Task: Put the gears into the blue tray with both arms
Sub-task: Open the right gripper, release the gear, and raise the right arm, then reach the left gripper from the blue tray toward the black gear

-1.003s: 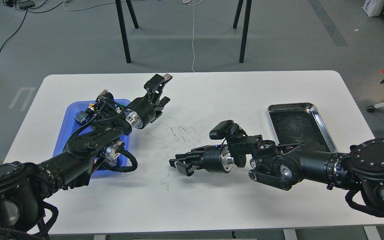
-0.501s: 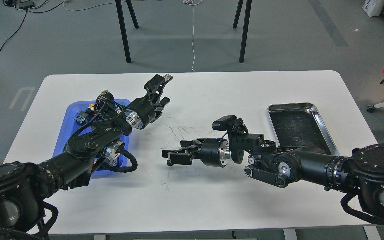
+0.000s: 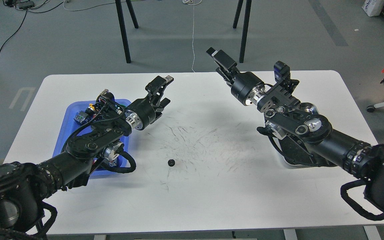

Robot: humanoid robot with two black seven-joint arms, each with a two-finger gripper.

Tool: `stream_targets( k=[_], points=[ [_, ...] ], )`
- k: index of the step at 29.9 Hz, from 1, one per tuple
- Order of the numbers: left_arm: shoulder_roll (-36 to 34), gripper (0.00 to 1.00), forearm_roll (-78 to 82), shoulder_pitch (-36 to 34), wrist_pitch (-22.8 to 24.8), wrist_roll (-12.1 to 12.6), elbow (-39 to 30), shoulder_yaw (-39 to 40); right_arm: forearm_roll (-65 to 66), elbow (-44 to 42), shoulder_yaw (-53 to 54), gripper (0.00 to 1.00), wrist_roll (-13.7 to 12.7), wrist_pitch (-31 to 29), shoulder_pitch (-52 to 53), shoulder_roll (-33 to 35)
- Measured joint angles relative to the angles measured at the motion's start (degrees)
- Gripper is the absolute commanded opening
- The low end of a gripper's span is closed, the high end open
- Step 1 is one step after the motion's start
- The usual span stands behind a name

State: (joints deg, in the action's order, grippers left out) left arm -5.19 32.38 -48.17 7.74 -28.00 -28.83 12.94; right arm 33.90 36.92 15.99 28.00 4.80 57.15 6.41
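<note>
One small black gear [image 3: 171,162] lies flat on the white table [image 3: 212,193], alone, in front of centre. The blue tray [image 3: 66,124] sits at the left, mostly covered by my left arm. My left gripper [image 3: 163,91] hangs above the table just right of the tray, open and holding nothing. My right gripper [image 3: 218,64] is raised high over the table's far edge, well away from the gear, fingers apart and nothing between them. No second gear shows.
Small blue and yellow parts [image 3: 82,115] lie in the blue tray's far end. A steel tray [image 3: 309,107] at the right is largely hidden under my right arm. Black stand legs [image 3: 124,33] rise behind the table.
My right arm swung up and back from low beside the gear to high over the far edge. The gear now lies uncovered on the table. The left arm barely moved.
</note>
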Motion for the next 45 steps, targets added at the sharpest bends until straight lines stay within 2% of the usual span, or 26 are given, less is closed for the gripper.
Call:
stream_targets(
  k=[13,21,28,32,37,42,45],
  points=[
    [0.0,1.0,16.5,-0.4,-1.2,0.0,-0.8,0.0,-24.9,0.8,1.9,0.98,0.0,-3.3,4.3,13.5],
    [-0.7,1.0,37.3,0.0,-3.6,0.0,-1.4,-0.1,-26.5,1.0,-0.8,0.99,0.0,-5.7,3.4,16.1],
    [-2.9,1.0,43.6,-0.1,-4.3,0.0,-1.7,-3.7,-26.5,1.6,-0.6,0.99,0.0,-7.5,-0.9,16.5],
    [-4.5,1.0,43.8,-1.3,-7.6,0.0,-1.7,-9.0,-26.7,1.7,-0.1,0.99,0.0,-8.3,-2.0,16.5],
    [-6.3,1.0,46.3,-2.6,-13.9,0.0,-1.7,-16.4,-26.9,1.7,0.1,0.99,0.0,-8.4,-2.5,16.1],
    [-8.7,1.0,53.5,-3.2,-20.5,0.0,-2.8,-20.2,-27.0,1.7,0.5,0.99,0.0,-8.5,-2.5,15.9],
    [-11.1,1.0,58.0,-3.5,-22.2,0.0,-6.0,-21.0,-27.1,1.6,0.6,0.99,0.0,-8.6,-2.5,15.9]
  ],
)
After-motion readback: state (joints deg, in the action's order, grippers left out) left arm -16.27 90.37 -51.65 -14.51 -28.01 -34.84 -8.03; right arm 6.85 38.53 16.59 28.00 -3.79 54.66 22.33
